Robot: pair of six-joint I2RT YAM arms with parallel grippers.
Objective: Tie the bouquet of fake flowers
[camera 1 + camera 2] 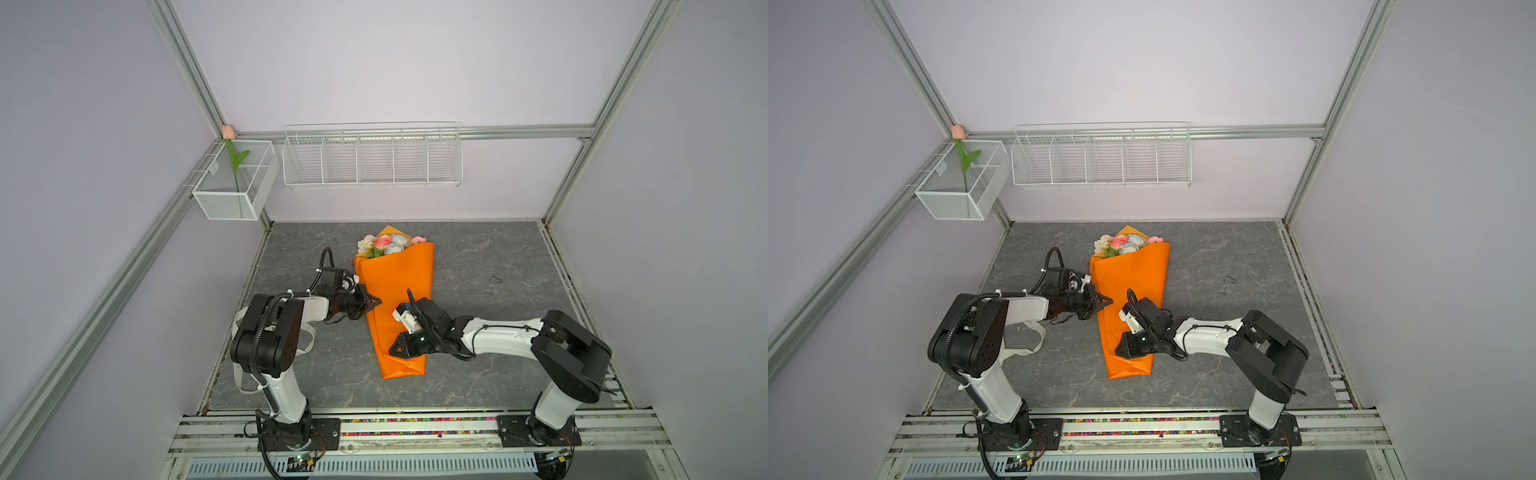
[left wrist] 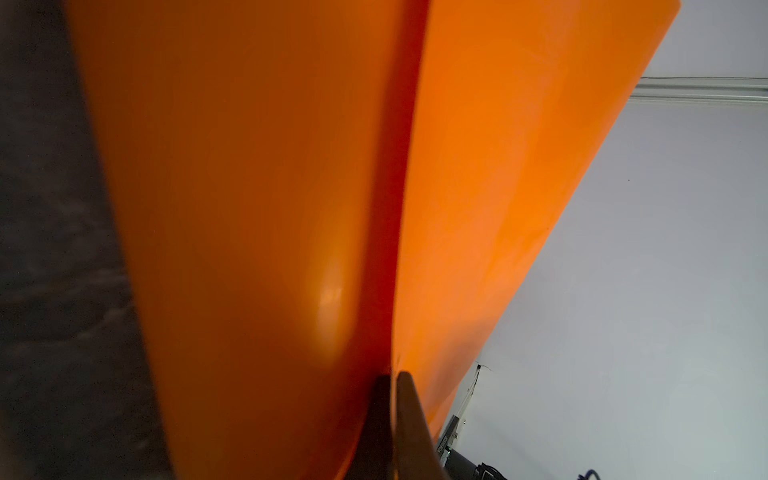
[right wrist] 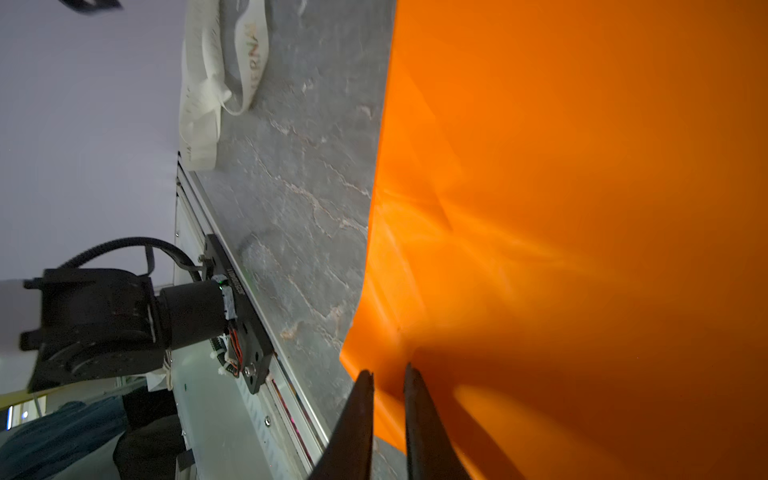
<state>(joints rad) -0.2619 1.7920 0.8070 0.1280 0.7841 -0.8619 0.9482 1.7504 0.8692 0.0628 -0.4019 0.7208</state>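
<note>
Left claw [image 1: 376, 301] [image 1: 1108, 301] is clenched on the paper [image 1: 395, 282] [image 1: 1133, 274]. In the left wrist view its tips [image 2: 390, 386] meet w/ the sheet's edge [image 2: 249, 208] pinched btwn them. It grips at the wrap's left edge, approx mid-length.

Right claw [image 1: 392, 350] [image 1: 1118, 353] sits over the wrap's lower part, pointing left across it. In the right wrist view the claw [image 3: 388, 374] has its fingers [image 3: 361, 407] a narrow gap apart, and orange paper [image 3: 582, 208] shows in that gap. Can't tell if it's pinching the sheet or just over it.

The bouquet [image 1: 388, 245] [image 1: 1125, 244] lies flat mid-counter, btwn the two arms. The wrap forms a long cone: wide end toward the back wall, narrow folded end toward the arm bases. Rose heads in white, pink and pale blue, w/ some green, stick out the wide end.

The counter [image 1: 478, 257] [image 1: 1225, 249] is grey, marble-look. A white ribbon [image 1: 307, 340] [image 1: 1034, 336] [image 3: 203, 83] lies loose on it under the left arm, apart from the wrap. A small dark bit [image 1: 495, 279] lies right of the wrap, too small to tell.

On the back wall hangs a white wire rack [image 1: 374, 166] w/ dividers. In the left corner a mesh basket [image 1: 224, 205] holds a pink tulip [image 1: 227, 132], upright.
</note>
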